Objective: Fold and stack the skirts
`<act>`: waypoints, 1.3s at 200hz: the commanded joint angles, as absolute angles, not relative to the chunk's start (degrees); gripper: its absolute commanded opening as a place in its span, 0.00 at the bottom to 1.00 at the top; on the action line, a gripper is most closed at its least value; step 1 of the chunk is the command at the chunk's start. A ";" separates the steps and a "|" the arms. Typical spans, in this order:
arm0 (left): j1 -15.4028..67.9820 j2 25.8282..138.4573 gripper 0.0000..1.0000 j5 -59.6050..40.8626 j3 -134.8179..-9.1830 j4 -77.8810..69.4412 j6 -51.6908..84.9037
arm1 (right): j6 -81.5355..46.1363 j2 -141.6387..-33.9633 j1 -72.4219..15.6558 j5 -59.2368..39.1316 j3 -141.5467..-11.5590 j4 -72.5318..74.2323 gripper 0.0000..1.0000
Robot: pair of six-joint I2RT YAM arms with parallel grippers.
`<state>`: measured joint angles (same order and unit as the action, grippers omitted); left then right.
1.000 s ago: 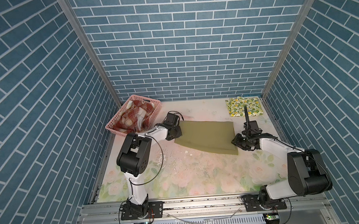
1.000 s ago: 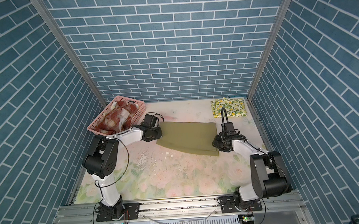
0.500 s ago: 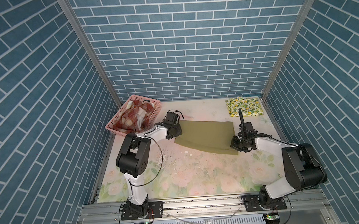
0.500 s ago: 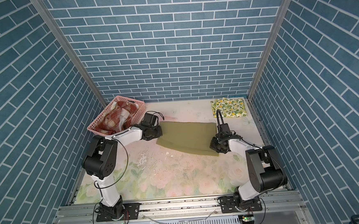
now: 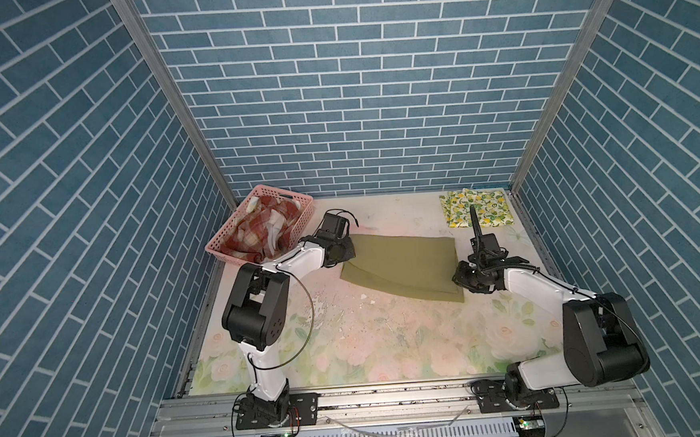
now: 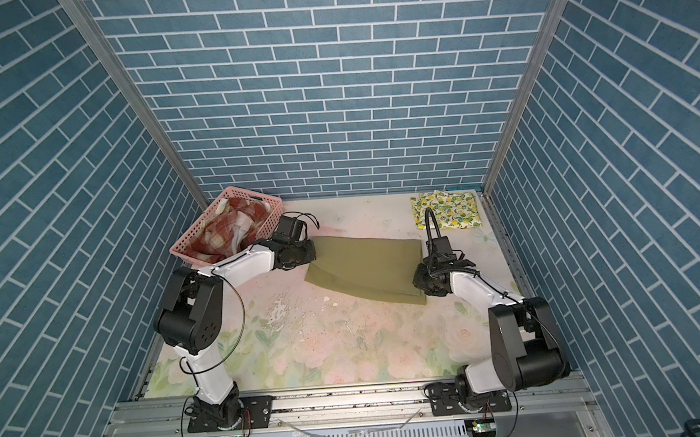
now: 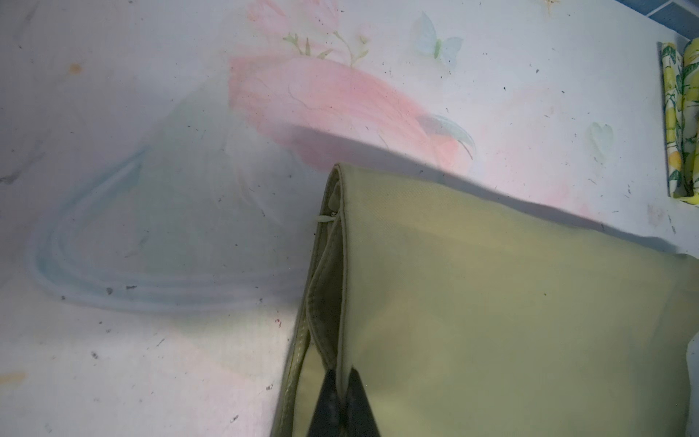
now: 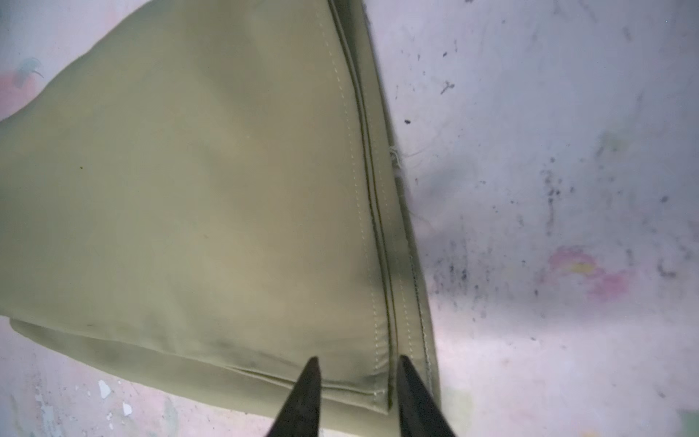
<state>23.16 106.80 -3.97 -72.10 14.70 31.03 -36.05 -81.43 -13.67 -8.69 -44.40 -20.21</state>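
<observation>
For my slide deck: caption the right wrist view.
Right gripper, jaws apart, poised over the stitched corner of the olive green skirt lying on the rose-printed table covering.

- Both top views are taken from high above the front edge of the tabletop (image 5: pixel 348 353), tilted down toward the back wall (image 5: pixel 353 102); nearly the whole scene is shared.
- The left wrist view is taken low and very close, past the left gripper (image 7: pixel 342 374), along the olive green skirt (image 7: pixel 510 302).
- The right wrist view is taken equally close, past the right gripper (image 8: pixel 358 359), over the same skirt's stitched corner.
</observation>
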 commanded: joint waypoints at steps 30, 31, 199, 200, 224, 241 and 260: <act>23.05 106.06 0.00 -4.22 -71.82 14.77 30.70 | -38.26 -81.24 -14.08 -10.46 -41.54 -19.18 0.46; 23.08 106.07 0.00 -4.22 -71.86 14.77 30.69 | -38.34 -81.31 -14.12 -10.55 -41.51 -19.13 0.45; 23.64 106.20 0.00 -3.92 -72.66 15.71 30.65 | -38.35 -84.23 -17.25 -7.94 -44.79 -20.29 0.00; 23.64 106.18 0.00 -3.94 -72.72 15.76 30.66 | -38.33 -84.22 -17.24 -7.92 -44.90 -20.38 0.00; 23.65 105.56 0.00 -3.38 -74.02 17.69 30.33 | -36.98 -82.67 -17.17 -5.74 -47.80 -23.86 0.00; 23.76 104.74 0.00 -3.04 -74.64 18.70 29.98 | -35.94 -81.17 -16.84 -5.36 -49.48 -26.25 0.00; 23.94 103.80 0.00 -2.79 -74.92 19.83 29.43 | -35.00 -79.36 -16.29 -3.24 -50.76 -28.55 0.00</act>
<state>23.57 106.69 -3.97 -73.19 17.08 30.79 -37.43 -82.46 -16.84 -7.01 -47.48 -23.16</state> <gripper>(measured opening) 0.061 0.056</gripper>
